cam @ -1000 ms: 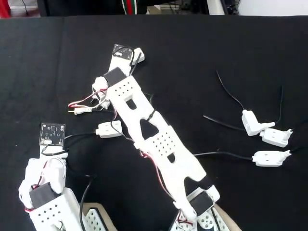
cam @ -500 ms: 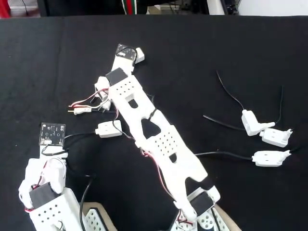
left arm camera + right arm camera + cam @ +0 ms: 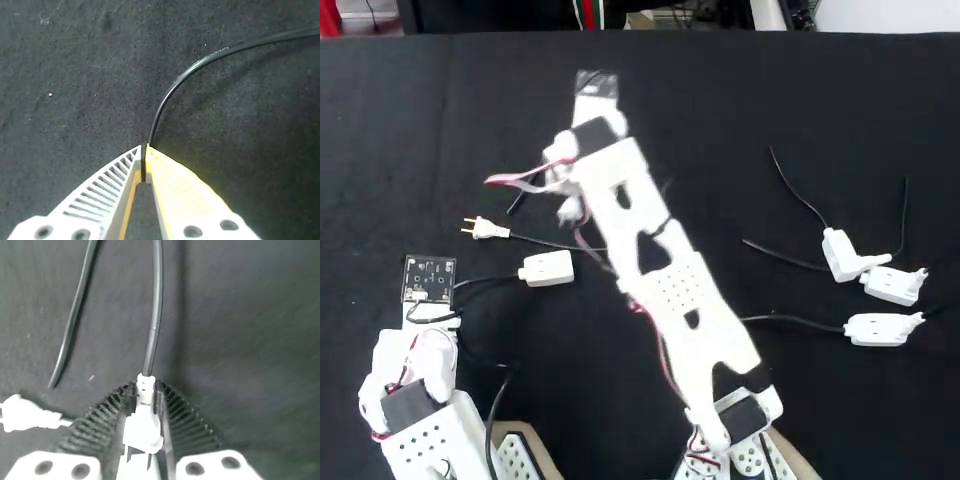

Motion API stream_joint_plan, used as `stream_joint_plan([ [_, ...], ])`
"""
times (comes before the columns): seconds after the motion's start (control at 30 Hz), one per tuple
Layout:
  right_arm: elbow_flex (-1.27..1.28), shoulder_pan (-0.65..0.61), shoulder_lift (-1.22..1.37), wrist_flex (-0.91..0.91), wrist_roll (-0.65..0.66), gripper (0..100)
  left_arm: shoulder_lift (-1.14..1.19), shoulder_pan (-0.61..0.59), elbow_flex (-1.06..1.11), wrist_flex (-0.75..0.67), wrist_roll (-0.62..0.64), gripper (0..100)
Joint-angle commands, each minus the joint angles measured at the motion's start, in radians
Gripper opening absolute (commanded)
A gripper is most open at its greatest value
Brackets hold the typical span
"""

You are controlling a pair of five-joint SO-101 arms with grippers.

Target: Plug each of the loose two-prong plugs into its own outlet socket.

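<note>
My right gripper (image 3: 145, 386) is shut on a white plug (image 3: 143, 426), whose black cable (image 3: 154, 315) runs away over the black table. A second white two-prong plug (image 3: 485, 229) lies loose on the table left of the right arm (image 3: 650, 260); it also appears in the right wrist view as the plug (image 3: 21, 415) beside the fingers. A white outlet socket (image 3: 548, 268) lies just below it. My left gripper (image 3: 145, 150) is shut on a thin black cable (image 3: 175, 85), low at the near left.
Three more white plug and socket pieces (image 3: 845, 255) (image 3: 892, 285) (image 3: 880, 328) with black cables lie at the right. The left arm's base (image 3: 415, 410) stands at the near left corner. The table's far edge (image 3: 720, 32) borders clutter.
The right arm has swung up, toward the far side and slightly right, away from the loose plug, which stays on the table. The left arm has not moved.
</note>
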Motion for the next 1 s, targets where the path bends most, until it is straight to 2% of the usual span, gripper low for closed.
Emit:
stream_joint_plan([
  [0.0,-0.070,0.117,-0.064,0.040,0.126,1.1,-0.008,0.008,-0.001,-0.011,-0.009,3],
  [0.17,0.013,0.278,-0.076,0.041,0.330,1.1,-0.008,0.008,-0.001,-0.012,-0.009,3],
  [0.33,0.321,0.387,-0.185,0.040,0.566,1.2,-0.008,0.008,-0.001,-0.012,-0.009,3],
  [0.5,0.679,0.393,-0.332,0.037,0.804,1.4,-0.008,0.008,-0.001,-0.011,-0.009,3],
  [0.63,0.808,0.345,-0.378,0.025,0.984,1.5,-0.008,0.008,-0.001,-0.011,-0.009,3],
  [0.77,0.823,0.292,-0.378,0.026,1.074,5.8,-0.008,0.008,-0.001,-0.011,-0.009,3],
  [0.9,0.806,0.284,-0.390,0.034,1.066,17.6,-0.008,0.008,-0.001,-0.011,-0.011,3],
  [0.97,0.802,0.290,-0.406,0.034,1.065,19.8,-0.008,0.008,-0.001,-0.009,-0.011,3],
])
